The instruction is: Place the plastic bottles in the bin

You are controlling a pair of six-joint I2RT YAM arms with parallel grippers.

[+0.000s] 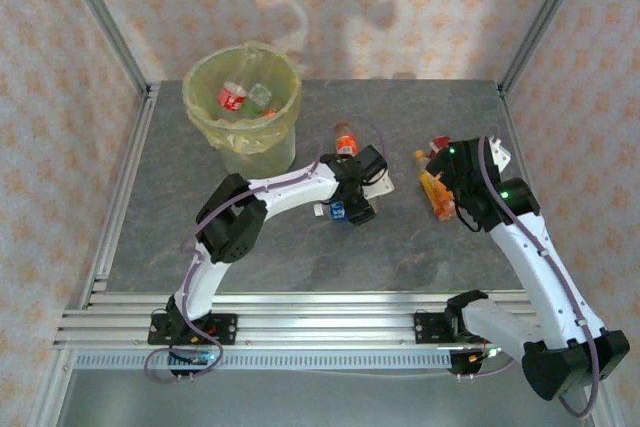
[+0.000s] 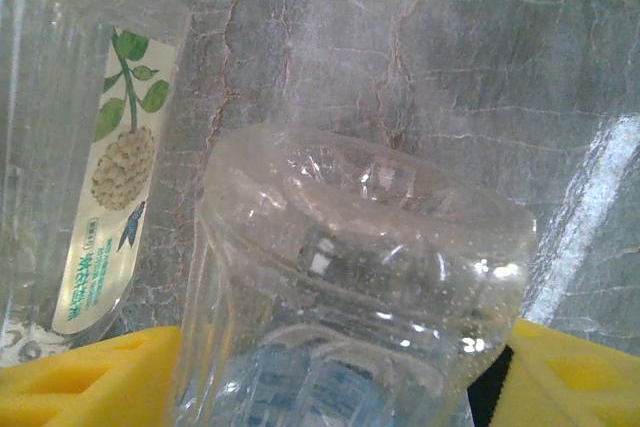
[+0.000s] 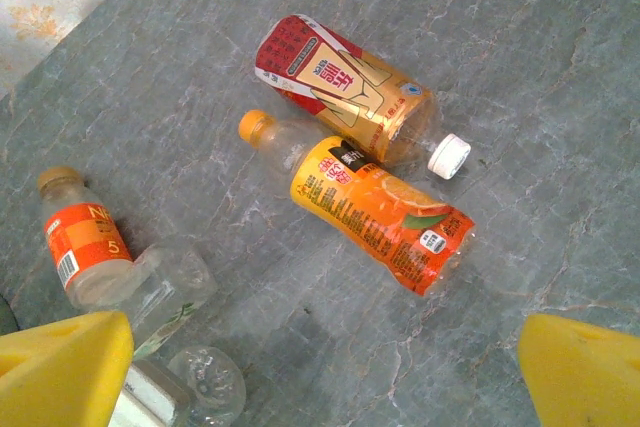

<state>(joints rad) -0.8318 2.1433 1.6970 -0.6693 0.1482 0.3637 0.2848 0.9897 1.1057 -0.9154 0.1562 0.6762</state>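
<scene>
A clear, ribbed plastic bottle point(image 2: 365, 277) sits near the middle of the grey, veined counter point(image 2: 450, 47), its dimpled base turned toward the left wrist camera. Just beside it is a squarer clear bottle with a leaf-printed label point(image 2: 110, 187). The left gripper point(image 2: 340, 382) is partly open, its yellow pads point(image 2: 90, 377) close against either side of the ribbed bottle; whether they press it I cannot tell. Further right lie an orange-labelled bottle point(image 3: 375, 212) and a red-labelled bottle point(image 3: 345, 87), touching, below the wide-open, empty right gripper point(image 3: 320, 377). The round bin point(image 1: 255, 152), lined with a crinkled yellow-green bag, stands far left with more bottles point(image 1: 232, 97) inside.
</scene>
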